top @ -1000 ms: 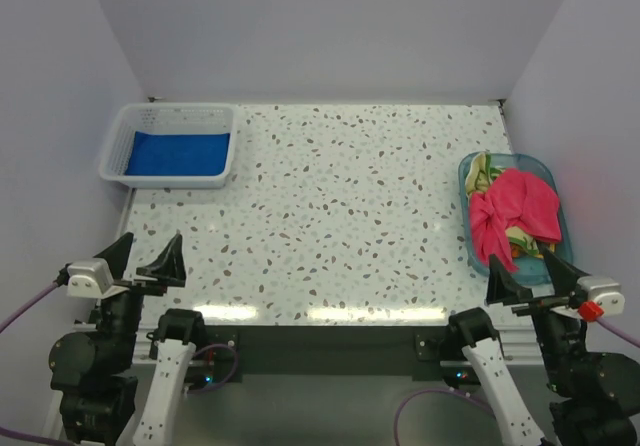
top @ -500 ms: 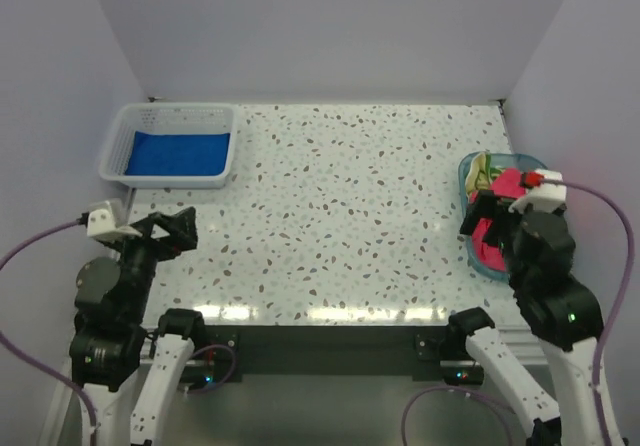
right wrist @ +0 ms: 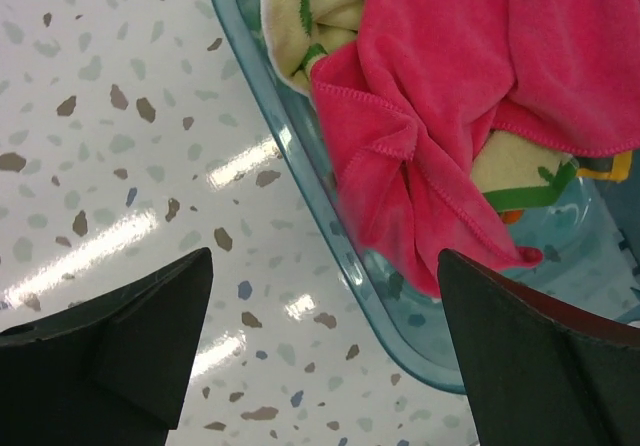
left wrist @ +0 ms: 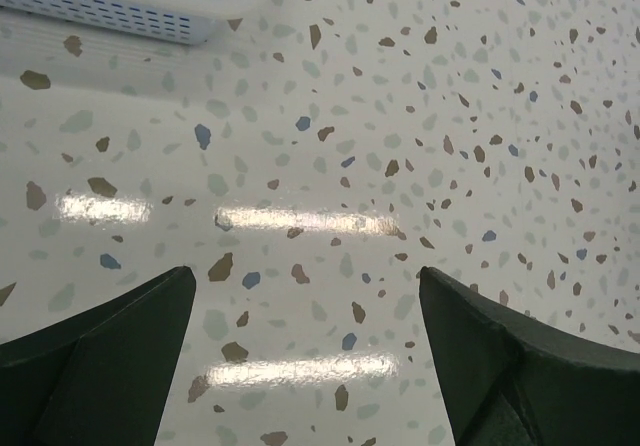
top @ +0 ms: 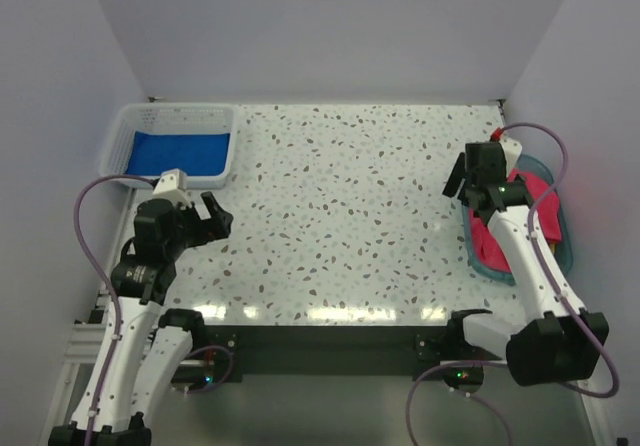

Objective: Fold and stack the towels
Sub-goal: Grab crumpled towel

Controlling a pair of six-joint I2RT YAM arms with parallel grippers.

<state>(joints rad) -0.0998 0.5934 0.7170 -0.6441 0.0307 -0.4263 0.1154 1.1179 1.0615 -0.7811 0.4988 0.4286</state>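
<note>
From where I stand the right gripper (right wrist: 325, 296) hangs with its black fingers spread wide and nothing between them; directly below and just ahead of it runs the near rim of the clear blue plastic tub (right wrist: 290, 156); past that rim, ahead and to the gripper's right, the plain pink soft towel (right wrist: 450, 76) lies bunched on top of the heap, with a stitched fold pointing back toward the fingers. It is too crumpled to show any long axis, though the tub runs lengthwise away from the hand; under it, further ahead, sits the green-and-yellow patterned towel (right wrist: 300, 26).

I judge this arm is much the nearer; the grab has to go down over the tub wall, then swing to the gripper's left, where the speckled white table (top: 340, 196) offers spreading room (the room's side wall stands near on the other side).

The left gripper (left wrist: 305, 276) is likewise agape and empty over the tabletop; ahead to its left the white slotted plastic basket (top: 170, 116) holds the flat plain blue towel (top: 180, 153).
</note>
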